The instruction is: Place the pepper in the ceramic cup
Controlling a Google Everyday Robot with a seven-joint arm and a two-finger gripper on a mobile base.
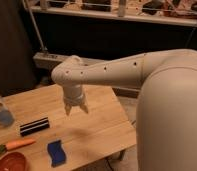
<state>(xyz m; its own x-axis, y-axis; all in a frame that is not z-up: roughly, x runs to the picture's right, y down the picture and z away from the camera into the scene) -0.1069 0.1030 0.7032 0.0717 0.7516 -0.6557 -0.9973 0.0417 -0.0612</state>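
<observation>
Camera view, read left to right. Far left, the ceramic cup is seen close to the left edge of the wooden table, with something clear and hard to make out sticking up behind it. In the bottom-left corner a reddish-brown bowl is cut off by the frame, right at the table's near edge. The pepper is laid flat just above the bowl, green end to the left and orange tip pointing right, apart from the cup. A black block with a pale stripe is found just up and right of the pepper. A blue sponge is parked near the front edge, right of the pepper's tip.

Then the gripper: it's held above the middle of the table and pointed straight down. Its fingers are spread a bit, with a gap seen between them and nothing gripped. The wrist is bent down sharply from a long pale forearm, which is stretched in roughly level from the right. The bulky arm housing fills the right side.

Open wood is left under the gripper and off to its right, out to the table's right edge and near corner.
</observation>
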